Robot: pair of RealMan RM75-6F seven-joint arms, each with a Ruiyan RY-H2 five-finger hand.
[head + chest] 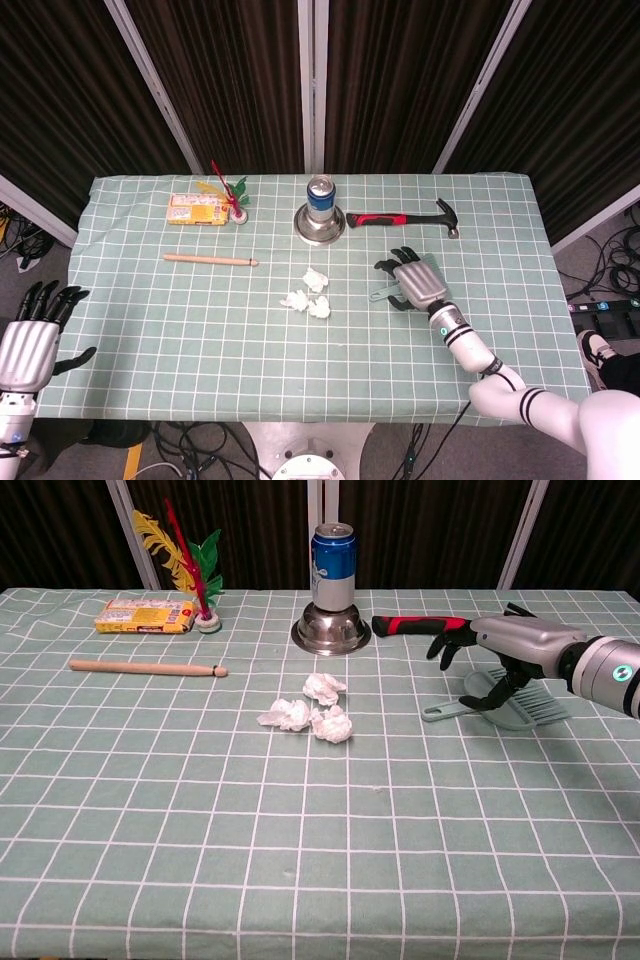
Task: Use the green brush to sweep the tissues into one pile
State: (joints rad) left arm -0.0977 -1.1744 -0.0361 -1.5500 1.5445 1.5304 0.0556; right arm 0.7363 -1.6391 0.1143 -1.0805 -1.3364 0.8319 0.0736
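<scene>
On bench, our right robot hand (500,650) rests w/ fingers spread over green brush (505,706), not gripping; tissues (312,709) piled nearby.

I'm working in what looks like a lab or test room, not a home. Black curtains (230,80) on pale frame posts (312,85) close off the back. The table (150,330) wears a green checked cloth. Cables (190,440) lie loose on the grey floor, with a power strip (605,308) at the right. Props are an odd mix: hammer (405,218), can (320,190) on an upturned bowl (319,224), wooden stick (210,260), feathers (180,550).
</scene>
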